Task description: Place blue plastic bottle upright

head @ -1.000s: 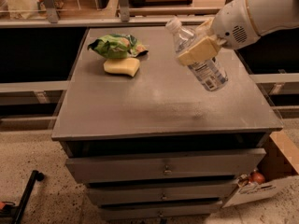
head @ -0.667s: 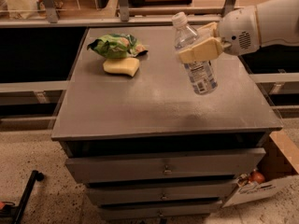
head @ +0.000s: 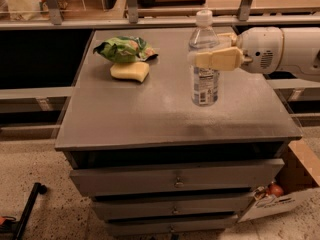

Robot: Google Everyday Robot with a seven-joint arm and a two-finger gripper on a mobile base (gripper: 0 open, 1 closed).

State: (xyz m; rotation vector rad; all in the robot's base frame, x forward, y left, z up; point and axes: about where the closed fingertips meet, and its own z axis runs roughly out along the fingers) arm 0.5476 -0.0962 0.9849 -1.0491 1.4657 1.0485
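Note:
The blue plastic bottle (head: 204, 69) is a clear water bottle with a white cap and a pale label. It is upright, its base at or just above the grey cabinet top (head: 150, 114) right of centre. My gripper (head: 207, 51) reaches in from the right on a white arm (head: 285, 51). Its cream fingers (head: 220, 59) are shut on the bottle's upper body, just below the shoulder.
A green snack bag (head: 125, 49) and a yellow sponge (head: 130, 71) lie at the cabinet top's back left. The cabinet has drawers (head: 175, 179) below. A cardboard box (head: 280, 194) stands on the floor at the right. Shelving runs behind.
The bottle has turned from tilted, cap to the upper left, to upright, and is held at or just above the cabinet top. The arm has swung to level.

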